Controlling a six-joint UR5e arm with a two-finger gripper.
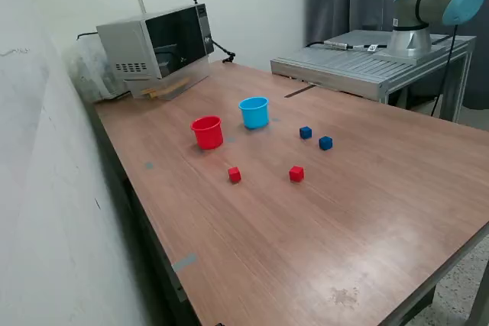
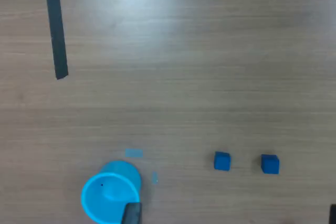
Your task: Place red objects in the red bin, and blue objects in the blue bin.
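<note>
Nearby, microwave point(image 1: 158, 45) behind red bin point(image 1: 207, 132), blue bin point(image 1: 254, 112); gripper open.

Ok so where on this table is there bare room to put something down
The near half of the table, in front of the red cubes, is bare, as is the stretch on the exterior view's right past the blue cubes. It is crowded mid-table around the red cup and blue cup, and by the microwave.
</note>
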